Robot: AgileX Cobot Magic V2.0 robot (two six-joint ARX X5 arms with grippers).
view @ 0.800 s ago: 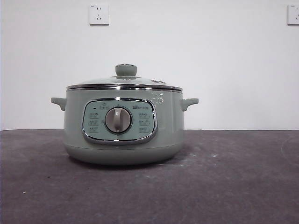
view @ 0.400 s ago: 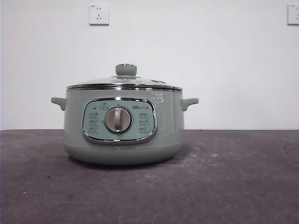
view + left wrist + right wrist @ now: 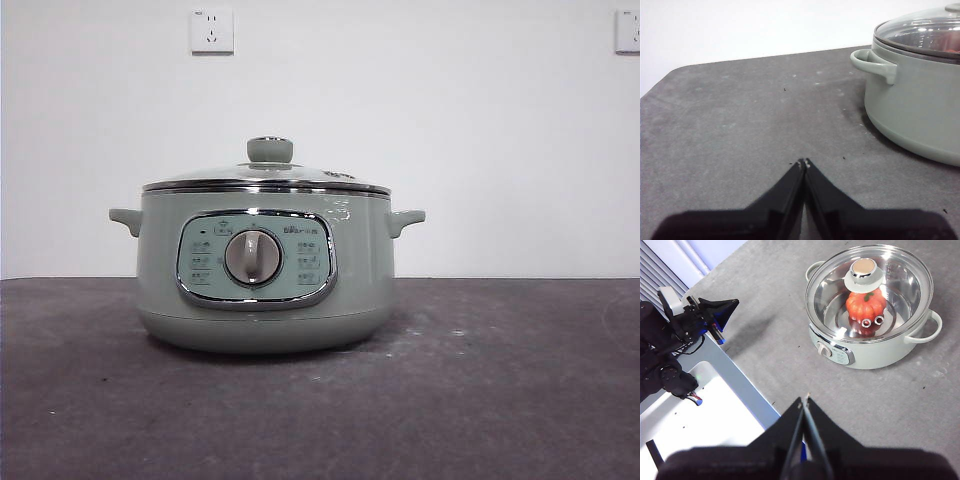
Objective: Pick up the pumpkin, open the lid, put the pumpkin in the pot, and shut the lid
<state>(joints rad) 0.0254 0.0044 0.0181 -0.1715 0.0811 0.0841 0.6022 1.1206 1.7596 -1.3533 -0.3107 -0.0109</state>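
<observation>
Both end effectors idle, jaws pressed together on nothing, neither near the work.

Front view: no arm visible. Pot (image 3: 262, 270) sits on the dark bench (image 3: 500, 400), control panel and dial (image 3: 253, 257) facing the camera. Lid (image 3: 266, 178) seated flat on the rim, knob (image 3: 270, 150) upright at centre. Pumpkin not visible from here; the pot wall hides the inside.

Left wrist view: left end effector (image 3: 804, 163) low over bare bench, tips meeting, well apart from the pot (image 3: 915, 115). One side handle (image 3: 874, 64) points toward it. Lid edge (image 3: 925, 32) shows at the corner of the picture.

Right wrist view: right end effector (image 3: 805, 400) high above the bench edge, tips closed, well apart from the pot (image 3: 875, 347). Through the glass lid (image 3: 900, 285) the pumpkin (image 3: 866, 305) is plainly inside the pot, under the knob (image 3: 864, 271). The other arm (image 3: 685, 325) waits off to one side.

Judgement: pumpkin in, lid on, so the task looks finished. Handling notes: lid is glass, rigid, breakable, with a slick chrome rim; the knob is the only sound hold. Pumpkin looks light, hard and glossy, likely to slip; pinch across the ribs, not the stem.
</observation>
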